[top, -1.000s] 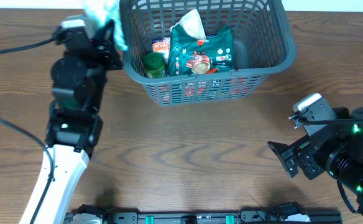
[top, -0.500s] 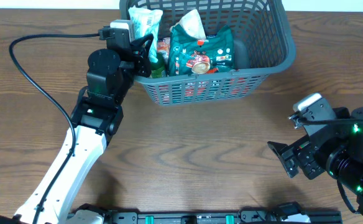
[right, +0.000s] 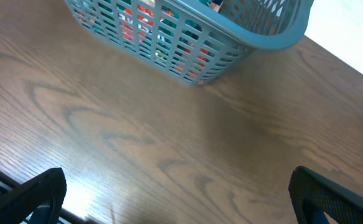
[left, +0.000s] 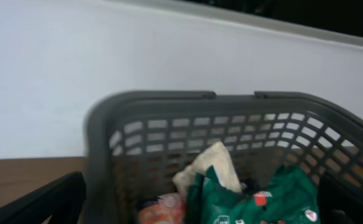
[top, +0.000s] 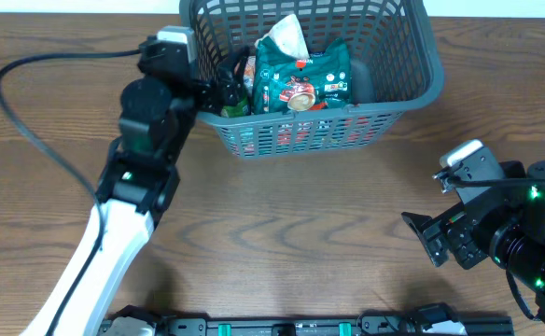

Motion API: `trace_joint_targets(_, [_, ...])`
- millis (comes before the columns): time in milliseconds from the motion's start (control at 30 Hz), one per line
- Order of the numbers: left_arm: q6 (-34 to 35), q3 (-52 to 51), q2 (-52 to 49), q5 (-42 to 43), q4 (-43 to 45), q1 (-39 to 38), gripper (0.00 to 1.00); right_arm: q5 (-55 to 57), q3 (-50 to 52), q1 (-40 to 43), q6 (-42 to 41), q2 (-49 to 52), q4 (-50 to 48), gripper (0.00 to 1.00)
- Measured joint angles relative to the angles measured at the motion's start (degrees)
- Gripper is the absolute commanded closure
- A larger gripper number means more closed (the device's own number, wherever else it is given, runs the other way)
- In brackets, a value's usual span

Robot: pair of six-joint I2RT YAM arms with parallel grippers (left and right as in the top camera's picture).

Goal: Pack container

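Note:
The container [top: 302, 136] is a dark grey slotted basket at the table's far middle. In it lie a green pouch [top: 302, 79], a white-topped bag [top: 286, 35] and a green can [top: 231, 99]. My left gripper [top: 228, 77] hangs open over the basket's left rim with nothing between its fingers. In the left wrist view it [left: 194, 211] looks down into the container [left: 169, 98], where the green pouch [left: 256, 199], the white bag top [left: 209, 167] and a blurred red-orange pack [left: 160, 208] show. My right gripper [top: 424, 241] stands open and empty near the table's right front, far from the basket.
The left arm's black cable [top: 30, 112] loops across the left side of the wooden table [top: 282, 233]. The right wrist view shows the container [right: 188, 43] ahead, with bare wood under the right gripper [right: 181, 199]. A dark rail [top: 300, 327] runs along the front edge.
The left jaws have opened, and the pale bag they held over the basket's left rim no longer shows. The left arm has shifted slightly right. The right arm is still.

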State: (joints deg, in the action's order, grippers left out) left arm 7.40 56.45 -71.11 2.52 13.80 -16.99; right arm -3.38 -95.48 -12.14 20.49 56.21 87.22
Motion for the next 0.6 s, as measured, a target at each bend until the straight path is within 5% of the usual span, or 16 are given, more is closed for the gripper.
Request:
trace_joint_targets(400, [-5.70, 1.55, 22.93, -13.22, -31.89, 4.55, 0.01, 0.02, -0.02, 0.00, -0.02, 0.00, 0.00, 0.01])
trace_joint_targets(600, [-5.97, 1.70, 28.61, -14.45, -38.53, 5.01, 0.01, 0.02, -0.02, 0.00, -0.02, -0.02, 0.00, 0.01])
